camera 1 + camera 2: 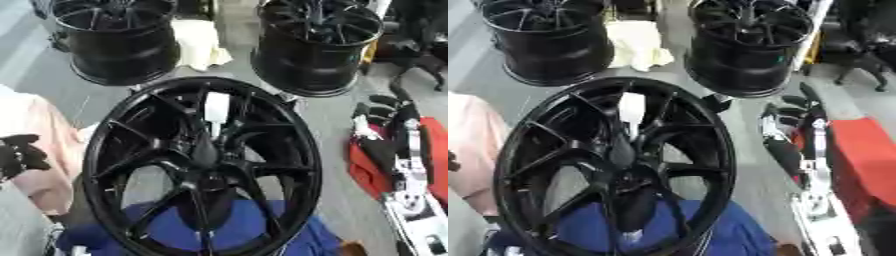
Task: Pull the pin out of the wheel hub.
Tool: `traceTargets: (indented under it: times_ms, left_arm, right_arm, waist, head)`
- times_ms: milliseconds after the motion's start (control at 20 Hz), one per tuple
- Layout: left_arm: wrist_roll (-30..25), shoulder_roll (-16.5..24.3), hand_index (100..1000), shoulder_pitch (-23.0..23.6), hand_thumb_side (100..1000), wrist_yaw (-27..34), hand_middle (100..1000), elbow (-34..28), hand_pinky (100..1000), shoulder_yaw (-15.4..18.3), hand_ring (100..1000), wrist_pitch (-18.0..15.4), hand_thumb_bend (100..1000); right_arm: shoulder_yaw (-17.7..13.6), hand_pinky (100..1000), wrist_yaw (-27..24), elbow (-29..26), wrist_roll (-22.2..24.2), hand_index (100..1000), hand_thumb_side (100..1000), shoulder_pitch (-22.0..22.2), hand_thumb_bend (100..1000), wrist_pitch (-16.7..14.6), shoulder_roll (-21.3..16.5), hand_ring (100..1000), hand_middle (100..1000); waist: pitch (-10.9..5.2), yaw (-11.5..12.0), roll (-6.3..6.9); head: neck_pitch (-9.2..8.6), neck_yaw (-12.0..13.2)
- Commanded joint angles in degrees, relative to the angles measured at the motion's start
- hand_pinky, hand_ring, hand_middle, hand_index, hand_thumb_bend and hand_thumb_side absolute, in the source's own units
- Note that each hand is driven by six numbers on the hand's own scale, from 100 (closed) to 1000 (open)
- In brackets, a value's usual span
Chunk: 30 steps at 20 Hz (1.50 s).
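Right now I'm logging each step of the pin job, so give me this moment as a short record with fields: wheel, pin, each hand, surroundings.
wheel: large black spoked wheel in front, over a blue cloth
pin: a white piece shows between the upper spokes; whether it is the pin cannot be told
left hand: left hand at the view's left edge, fingers open, holding nothing, apart from the wheel
right hand: right hand right of the wheel, not touching it; finger state unclear
surroundings: two more black wheels behind

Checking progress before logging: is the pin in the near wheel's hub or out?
Apparently in: the white pin stands from the hub, untouched.
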Motion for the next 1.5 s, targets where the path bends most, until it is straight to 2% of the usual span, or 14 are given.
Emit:
traceTargets:
  times_ms: [50, 450, 550, 650, 750, 900, 950, 1000, 1100, 1300, 1500]
  left_arm:
    - [-0.06, 0.76, 851, -0.51, 719, 0.12, 630, -1.38, 785, 0.22, 643, 0.08, 157]
    - [-0.06, 0.73, 851, -0.44, 720, 0.14, 630, -1.52, 785, 0.18, 642, 0.23, 158]
    - [-0.06, 0.70, 851, -0.31, 720, 0.02, 630, -1.47, 785, 0.06, 642, 0.25, 158]
    - [-0.06, 0.80, 851, -0.22, 719, -0.07, 629, -1.47, 784, -0.06, 641, 0.17, 158]
    - [-0.06, 0.97, 851, -0.17, 720, -0.02, 629, -1.42, 784, -0.21, 641, 0.15, 158]
    - [-0.06, 1.09, 851, 0.07, 721, -0.20, 629, -1.30, 785, -0.54, 641, 0.18, 159]
    - [-0.06, 1.12, 851, 0.13, 721, -0.26, 629, -1.28, 785, -0.62, 641, 0.18, 158]
    - [-0.06, 1.21, 851, 0.18, 720, -0.29, 629, -1.27, 784, -0.70, 640, 0.16, 158]
    - [-0.06, 1.35, 852, 0.24, 721, -0.29, 630, -1.24, 784, -0.88, 640, 0.12, 158]
    - [-0.06, 1.54, 852, 0.52, 721, -0.45, 630, -1.11, 784, -1.23, 640, 0.01, 158]
    - [-0.06, 1.66, 852, 0.69, 721, -0.48, 630, -1.02, 784, -1.50, 640, 0.05, 158]
  right_arm:
    - [-0.20, 680, 0.10, -0.59, 0.05, 945, 319, -0.86, 189, 0.14, -1.36, 693, 722]
    - [-0.11, 682, 0.36, -0.75, 0.55, 946, 318, -1.35, 190, 0.54, -1.72, 694, 723]
    - [0.14, 683, 0.53, -0.57, 1.41, 947, 319, -2.23, 190, 1.25, -2.60, 696, 725]
    - [0.93, 691, 1.02, -0.06, 3.93, 955, 327, -4.42, 192, 3.06, -5.36, 703, 734]
    - [2.05, 699, 1.75, 0.51, 8.35, 961, 336, -8.03, 197, 6.37, -9.32, 715, 746]
    - [4.98, 718, 2.33, 1.10, 17.50, 971, 349, -14.87, 213, 11.98, -16.01, 742, 772]
    - [5.96, 729, 2.44, 1.23, 20.82, 976, 473, -17.10, 242, 13.67, -17.89, 758, 782]
    - [7.15, 736, 2.52, 1.39, 24.40, 978, 371, -19.54, 235, 15.18, -19.79, 769, 800]
    - [9.41, 755, 2.51, 1.86, 31.58, 983, 387, -24.44, 249, 17.97, -22.86, 797, 822]
    - [14.59, 790, 2.63, 3.52, 46.91, 990, 425, -34.16, 275, 22.25, -25.86, 839, 861]
    - [19.95, 809, 4.18, 7.41, 60.91, 993, 446, -43.32, 294, 24.87, -24.24, 860, 880]
  waist:
    - [-0.68, 0.07, 0.14]
    - [-0.77, 0.19, 0.09]
    - [-0.89, 0.32, 0.06]
    - [-1.10, 0.49, -0.04]
    - [-1.27, 0.69, -0.18]
    - [-1.56, 1.07, -0.44]
    - [-1.64, 1.15, -0.50]
    - [-1.73, 1.26, -0.59]
    - [-1.88, 1.39, -0.73]
    - [-2.19, 1.57, -0.95]
    - [-2.58, 1.66, -1.13]
  head:
    - [0.13, -0.08]
    - [0.25, -0.17]
    - [0.43, -0.24]
    - [0.48, -0.39]
    - [0.74, -0.37]
    - [1.06, -0.47]
    - [1.11, -0.46]
    - [1.18, -0.46]
    - [1.38, -0.45]
    - [1.90, -0.43]
    - [2.26, -0.45]
